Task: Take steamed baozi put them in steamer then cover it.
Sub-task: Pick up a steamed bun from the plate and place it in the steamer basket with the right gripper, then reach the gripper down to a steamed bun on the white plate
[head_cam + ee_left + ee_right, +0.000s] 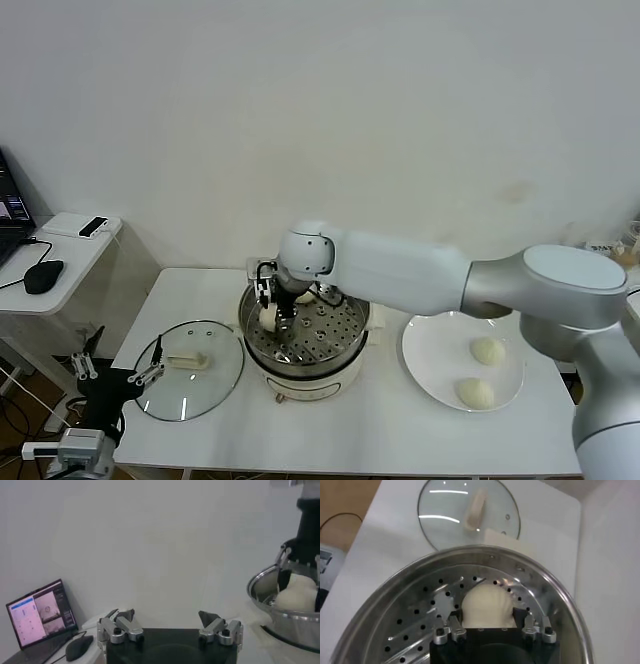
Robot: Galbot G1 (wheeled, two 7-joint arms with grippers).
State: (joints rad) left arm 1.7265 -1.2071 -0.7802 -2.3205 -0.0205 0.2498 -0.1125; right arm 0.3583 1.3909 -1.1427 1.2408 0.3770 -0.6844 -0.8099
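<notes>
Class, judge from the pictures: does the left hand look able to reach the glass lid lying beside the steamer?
Probably yes. The left hand is open and sits just left of the lid, with nothing between them. The right hand is busy inside the steamer holding a bun.

Place: a lab or test room set up as a mock kitchen corner.
Wall: a plain white wall (400, 120) behind the white table (330, 440), bare.
Cooking things: a steel steamer (305, 345) mid-table, its glass lid (190, 370) to the left, a white plate (440, 350) of buns to the right.
Office things: left of the table, a side desk (60, 262) with a laptop (42, 612), a mouse (43, 276) and cables.
</notes>
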